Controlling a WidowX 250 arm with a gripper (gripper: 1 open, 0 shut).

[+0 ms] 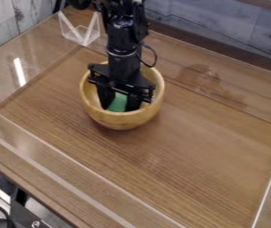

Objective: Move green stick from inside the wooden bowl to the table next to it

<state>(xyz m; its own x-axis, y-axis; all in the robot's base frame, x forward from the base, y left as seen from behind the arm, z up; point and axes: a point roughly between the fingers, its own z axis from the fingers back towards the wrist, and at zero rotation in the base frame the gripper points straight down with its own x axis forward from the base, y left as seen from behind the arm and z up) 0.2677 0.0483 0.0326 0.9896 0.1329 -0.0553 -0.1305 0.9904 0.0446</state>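
Clear acrylic walls [31,147] around table [209,134]

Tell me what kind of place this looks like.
Probably a robot test bench, not a home: a dark-brown wood-grain tabletop fenced by clear acrylic walls, with a black robot arm reaching into a round light-tan wooden bowl.

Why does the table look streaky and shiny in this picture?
In the camera view, overhead light glares off the clear acrylic walls and glossy table; the picture is small and soft, so the green stick under the gripper blurs.
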